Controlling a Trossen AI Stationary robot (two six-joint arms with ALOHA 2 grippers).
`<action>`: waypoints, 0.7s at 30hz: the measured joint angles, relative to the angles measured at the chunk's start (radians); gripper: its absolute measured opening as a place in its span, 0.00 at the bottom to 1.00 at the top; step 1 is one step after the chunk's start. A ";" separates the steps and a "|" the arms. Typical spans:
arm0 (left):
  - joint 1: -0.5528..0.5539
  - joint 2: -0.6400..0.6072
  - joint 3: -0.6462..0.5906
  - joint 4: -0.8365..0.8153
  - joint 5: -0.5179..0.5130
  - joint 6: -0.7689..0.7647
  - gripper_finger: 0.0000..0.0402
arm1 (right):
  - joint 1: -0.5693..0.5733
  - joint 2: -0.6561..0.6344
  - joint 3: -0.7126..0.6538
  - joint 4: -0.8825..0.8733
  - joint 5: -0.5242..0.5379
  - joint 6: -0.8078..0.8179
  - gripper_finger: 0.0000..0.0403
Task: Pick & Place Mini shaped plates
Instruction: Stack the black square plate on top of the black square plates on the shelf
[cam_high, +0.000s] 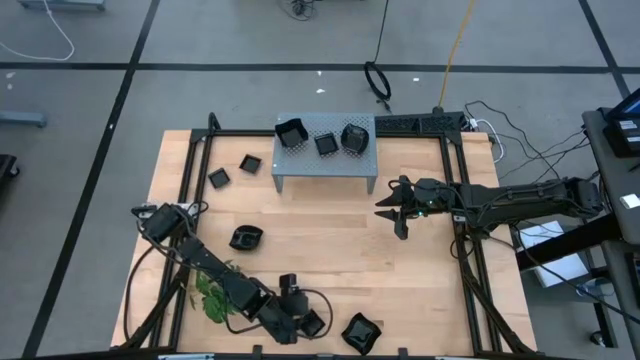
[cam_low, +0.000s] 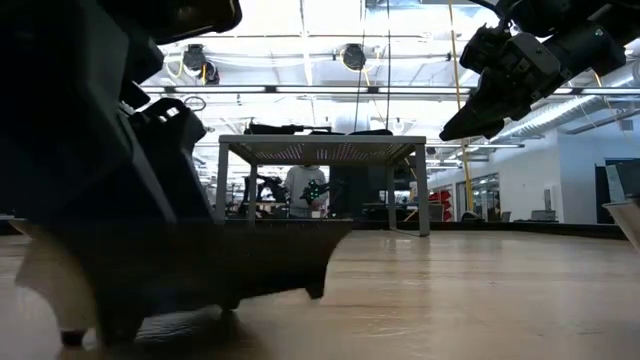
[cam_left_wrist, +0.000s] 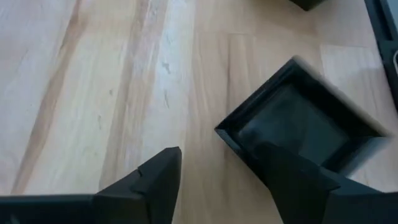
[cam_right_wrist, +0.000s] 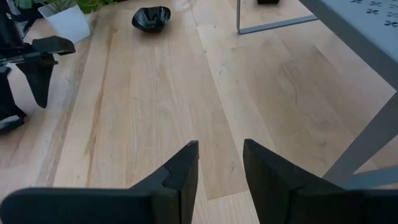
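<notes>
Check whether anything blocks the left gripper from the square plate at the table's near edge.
Nothing visible does. The left gripper is open right at the square plate; one finger already overlaps its rim, the other is over bare wood.

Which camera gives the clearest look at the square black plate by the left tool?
The left wrist view: the glossy black square plate sits at the right of the frame, rim and flat floor visible, beside the open left tool. The high view shows it small, partly under the arm. The low view shows a dark silhouette. The right wrist view misses it.
</notes>
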 joint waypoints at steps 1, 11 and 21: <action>0.000 0.000 0.000 0.001 0.002 0.000 0.54 | 0.000 0.000 0.000 0.000 0.000 0.000 0.29; 0.000 0.000 0.000 0.001 0.084 0.022 0.34 | 0.000 0.000 0.000 0.000 0.000 0.000 0.29; 0.030 -0.002 0.000 0.002 0.101 0.201 0.04 | 0.000 0.000 0.000 0.000 0.000 0.000 0.29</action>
